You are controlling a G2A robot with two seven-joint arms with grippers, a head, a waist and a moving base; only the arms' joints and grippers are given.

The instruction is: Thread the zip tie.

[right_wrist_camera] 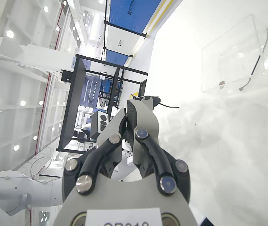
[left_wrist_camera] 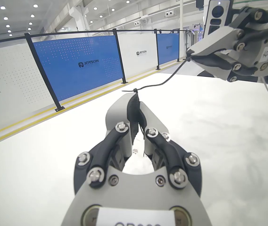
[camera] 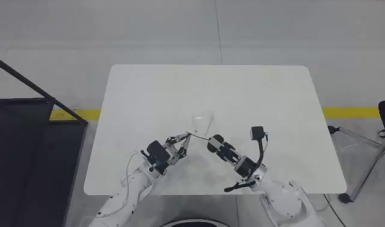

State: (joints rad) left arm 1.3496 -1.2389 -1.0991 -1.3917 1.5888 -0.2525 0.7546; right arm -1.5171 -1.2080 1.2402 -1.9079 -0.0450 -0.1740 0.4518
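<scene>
Left claw (left_wrist_camera: 135, 99) is pressed together well above the tabletop (camera: 271, 94), pinching the zip tie (left_wrist_camera: 157, 85) close below its square head, which sits right at the fingertips. A short black end pokes out sideways from the head, and a dark strip runs down between the two pads. From the head, the thin black strap rises in a loose curve, clear of the tabletop, to the right claw (left_wrist_camera: 189, 55). That claw's tips are also closed, and they nip the strap's far end. From above, the two claws face each other near the front middle of the tabletop, close but not touching, with the tie stretched between them. In the right wrist view, the right claw (right_wrist_camera: 130, 106) has its fingers squeezed shut, and the left claw sits just beyond its tips with the short black end sticking out. Farther back on the tabletop, just behind the claws, stands a clear box (right_wrist_camera: 228, 32). A loose tie (right_wrist_camera: 256, 65) lies inside it, leaning along one wall.
</scene>
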